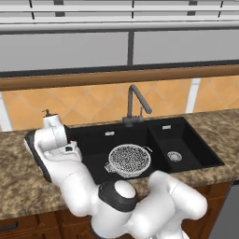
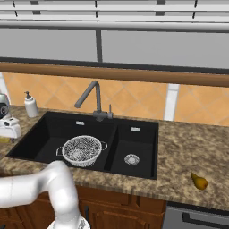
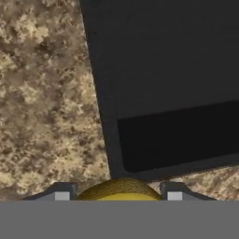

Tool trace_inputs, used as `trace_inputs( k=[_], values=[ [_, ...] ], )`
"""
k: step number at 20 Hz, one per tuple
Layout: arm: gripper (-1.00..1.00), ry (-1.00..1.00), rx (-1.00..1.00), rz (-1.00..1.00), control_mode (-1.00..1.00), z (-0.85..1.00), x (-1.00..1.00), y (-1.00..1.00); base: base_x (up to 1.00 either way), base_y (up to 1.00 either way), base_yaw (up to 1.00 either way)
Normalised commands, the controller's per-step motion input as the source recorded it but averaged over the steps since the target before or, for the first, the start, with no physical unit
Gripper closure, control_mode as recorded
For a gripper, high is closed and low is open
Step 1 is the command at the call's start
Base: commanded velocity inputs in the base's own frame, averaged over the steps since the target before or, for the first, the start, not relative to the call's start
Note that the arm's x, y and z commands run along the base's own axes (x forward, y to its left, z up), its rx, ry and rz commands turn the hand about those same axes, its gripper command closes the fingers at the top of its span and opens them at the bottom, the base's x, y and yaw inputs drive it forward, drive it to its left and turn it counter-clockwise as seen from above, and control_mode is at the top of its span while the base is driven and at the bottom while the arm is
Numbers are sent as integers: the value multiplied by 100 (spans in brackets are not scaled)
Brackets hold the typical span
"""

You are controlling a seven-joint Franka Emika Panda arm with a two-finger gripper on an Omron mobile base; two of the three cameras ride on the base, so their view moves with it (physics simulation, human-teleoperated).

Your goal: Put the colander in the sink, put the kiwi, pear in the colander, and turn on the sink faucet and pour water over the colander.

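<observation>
The colander [image 1: 129, 160] is seen already inside the large basin of the sink [image 1: 88, 140], standing upright just below the spout of the sink faucet [image 1: 135, 105]. This place seems chosen so that the water can fall straight into it later. No fruit can be seen in the colander, so the first step is judged done and the fruit steps are still open.

In the hand view, a yellow rounded thing, most probably the kiwi [image 3: 119, 190], is seen between the two fingertips of the gripper [image 3: 118, 196]. The jaws stand partly apart, one on each side of it, and they seem to be clamped on it, though real contact cannot be told for sure. The gripper is held above the speckled desk [image 3: 46, 93], just at the left rim of the sink, probably so that the fruit can be carried over the basin to the colander.

In the right base view, a brownish-yellow fruit [image 2: 199, 181] lies on the desk well to the right of the sink; by its shape it is the pear. A white soap bottle [image 2: 30, 105] stands behind the left corner of the sink.
</observation>
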Motion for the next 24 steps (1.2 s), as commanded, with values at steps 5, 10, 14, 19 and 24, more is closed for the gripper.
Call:
trace_inputs(
  k=[5, 10, 14, 19, 24],
  values=[
    [100, -1, 0, -28, -100, 0, 0, -100, 0, 0, 0],
    [100, 0, 0, -27, -100, 0, 5, -100, 0, 0, 0],
    [100, 0, -3, -27, -100, 0, 32, -86, 0, 0, 0],
    [100, 0, -5, -24, -100, 0, 35, -73, 0, 0, 0],
    [100, 0, -1, -6, -100, -8, 39, -55, 0, 0, 0]
  ],
)
